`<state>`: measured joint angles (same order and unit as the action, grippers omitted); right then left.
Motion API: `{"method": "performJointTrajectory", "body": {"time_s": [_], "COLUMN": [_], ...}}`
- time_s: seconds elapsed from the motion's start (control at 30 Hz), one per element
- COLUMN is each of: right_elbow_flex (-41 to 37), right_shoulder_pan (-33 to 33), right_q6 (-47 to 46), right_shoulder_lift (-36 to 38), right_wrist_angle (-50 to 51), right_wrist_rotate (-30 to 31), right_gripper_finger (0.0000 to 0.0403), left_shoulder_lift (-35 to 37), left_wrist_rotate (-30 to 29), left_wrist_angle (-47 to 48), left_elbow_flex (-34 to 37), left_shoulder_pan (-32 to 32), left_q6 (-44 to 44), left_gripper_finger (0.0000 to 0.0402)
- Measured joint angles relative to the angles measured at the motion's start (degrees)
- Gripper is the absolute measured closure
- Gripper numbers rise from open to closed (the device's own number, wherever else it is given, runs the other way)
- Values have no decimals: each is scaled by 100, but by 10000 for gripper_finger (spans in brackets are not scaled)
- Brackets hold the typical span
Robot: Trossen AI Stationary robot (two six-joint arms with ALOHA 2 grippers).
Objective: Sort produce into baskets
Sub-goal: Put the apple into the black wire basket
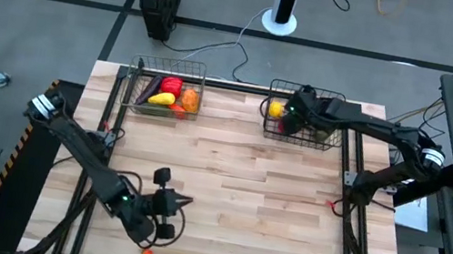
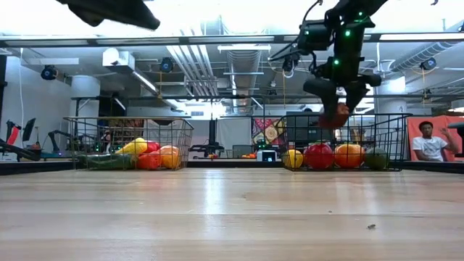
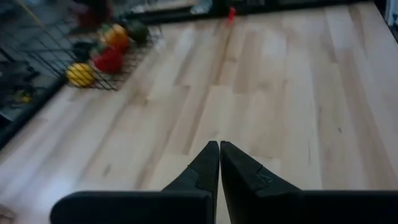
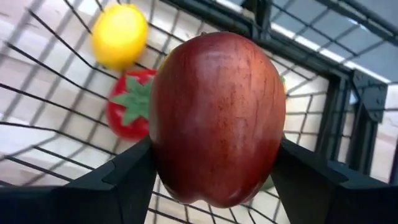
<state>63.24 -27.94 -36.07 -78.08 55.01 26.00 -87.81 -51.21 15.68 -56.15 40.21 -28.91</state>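
One red apple (image 4: pixel 217 118) sits clamped in the right claw (image 4: pixel 214 171) above the right basket (image 1: pixel 327 142).

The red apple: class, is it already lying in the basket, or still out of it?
Out of it. The right end effector clamps the red apple above the right basket, clear of the produce inside.

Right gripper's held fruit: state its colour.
Dark red apple, clamped in the right gripper; clearest in the right wrist view.
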Motion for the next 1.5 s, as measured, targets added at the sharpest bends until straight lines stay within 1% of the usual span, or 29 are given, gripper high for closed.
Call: {"method": "performJointTrajectory", "body": {"time_s": [0.1, 0.2, 0.27, 0.4, 0.6, 0.77, 0.9, 0.97, 1.07, 1.27, 1.37, 1.5], "right_elbow_flex": [0, -18, -63, -135, -140, -140, -140, -140, -140, -140, -159, -240], "right_shoulder_pan": [-152, -302, -421, -651, -799, -946, -1087, -1130, -1150, -1148, -1148, -1148], "right_q6": [8, 68, 98, 180, 317, 410, 531, 554, 662, 684, 716, 763], "right_shoulder_lift": [0, 0, 0, -2, -4, -4, -4, -4, -4, -4, -4, -4], "right_wrist_angle": [157, 188, 197, 185, 171, 157, 142, 90, -109, -260, -260, -261], "right_wrist_rotate": [-101, -105, -221, -680, -962, -985, -1137, -1219, -1297, -1298, -1301, -1320], "right_gripper_finger": [133, 128, 128, 132, 123, 125, 126, 121, 117, 124, 124, 117], "left_shoulder_lift": [159, 171, 171, 171, 171, 171, 191, 287, 513, 1011, 1247, 1524], "left_wrist_rotate": [-331, -644, -772, -892, -893, -915, -1287, -1408, -1433, -1441, -1439, -1441], "left_wrist_angle": [76, 86, 81, 77, 66, 68, 128, 322, 686, 1786, 2078, 2070], "left_elbow_flex": [4, 4, 4, 4, 4, 4, -71, -224, -525, -1023, -1055, -909], "left_shoulder_pan": [31, 31, 31, 31, 31, 31, 31, 31, 31, 80, 122, 129], "left_q6": [3, 2, -13, -67, -122, -137, -150, -96, 11, 38, 37, -13], "left_gripper_finger": [402, 402, 402, 402, 402, 402, 402, 402, 402, 402, 402, 402]}}
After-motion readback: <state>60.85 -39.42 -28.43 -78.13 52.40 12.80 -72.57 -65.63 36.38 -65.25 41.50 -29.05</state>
